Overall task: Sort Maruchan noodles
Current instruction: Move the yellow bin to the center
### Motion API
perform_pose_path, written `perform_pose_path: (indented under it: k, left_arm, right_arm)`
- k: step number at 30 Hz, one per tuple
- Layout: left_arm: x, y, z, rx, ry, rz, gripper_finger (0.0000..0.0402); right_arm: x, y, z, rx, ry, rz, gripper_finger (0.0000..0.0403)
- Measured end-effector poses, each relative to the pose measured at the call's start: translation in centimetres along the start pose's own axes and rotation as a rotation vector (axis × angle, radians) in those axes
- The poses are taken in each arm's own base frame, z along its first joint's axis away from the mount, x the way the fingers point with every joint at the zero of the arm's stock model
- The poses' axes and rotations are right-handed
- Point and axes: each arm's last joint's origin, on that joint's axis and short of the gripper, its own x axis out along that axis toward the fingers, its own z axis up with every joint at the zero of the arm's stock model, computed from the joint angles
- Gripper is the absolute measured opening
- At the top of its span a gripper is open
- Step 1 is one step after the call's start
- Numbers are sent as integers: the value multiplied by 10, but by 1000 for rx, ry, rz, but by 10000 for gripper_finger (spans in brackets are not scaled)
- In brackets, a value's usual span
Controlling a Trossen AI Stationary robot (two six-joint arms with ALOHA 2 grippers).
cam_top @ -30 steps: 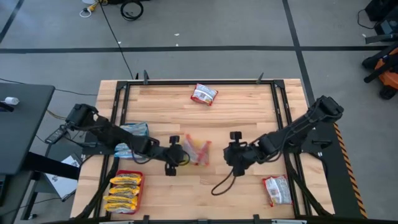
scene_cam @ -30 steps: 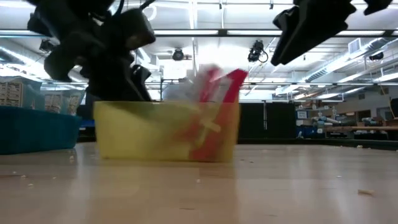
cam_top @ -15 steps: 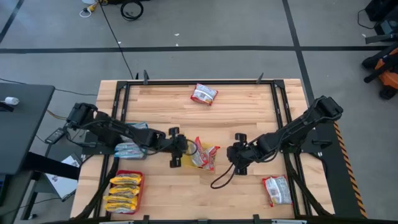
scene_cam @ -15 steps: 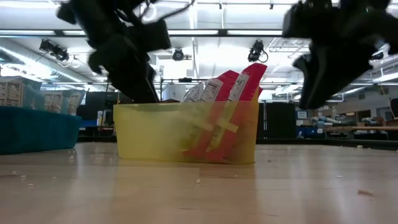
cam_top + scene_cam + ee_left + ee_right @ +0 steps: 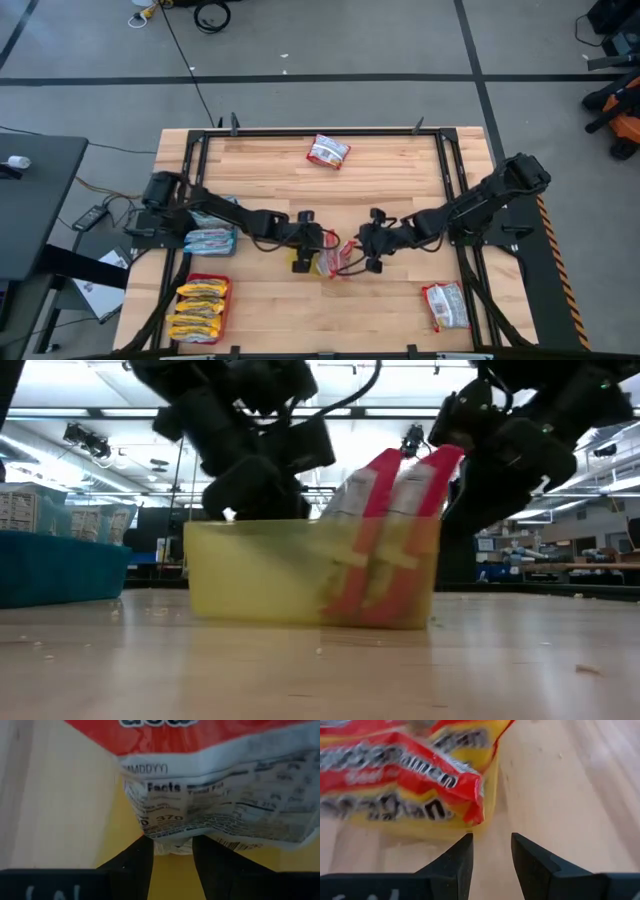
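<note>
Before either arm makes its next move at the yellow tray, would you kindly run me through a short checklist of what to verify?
1. Red-and-white packets inside the yellow tray: ok, standing tilted, tops poking above the rim.
2. Left gripper on a packet: not ok, its fingers are part open at a packet's edge.
3. Right gripper free: ok, open with nothing between the fingers, at the tray's wall.
4. Gap between the two grippers: not ok, they crowd the tray from either side.
5. Loose packets left to sort: not ok, one at the far edge, one near right.
</note>
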Motion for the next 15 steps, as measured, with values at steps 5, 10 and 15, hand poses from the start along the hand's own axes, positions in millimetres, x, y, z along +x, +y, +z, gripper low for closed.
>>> perform_pose_path:
  k: [5,10,15]
  left_arm:
    - [-2,-6,17,42,-44,-8,142]
    - [-6,-5,24,39,-32,-9,142]
    - [-8,1,21,36,41,2,142]
  right_arm:
    - [4,-11,6,-35,-27,-23,138]
    - [5,-15,7,-33,-20,-39,138]
    - [5,-14,7,-37,-16,-40,138]
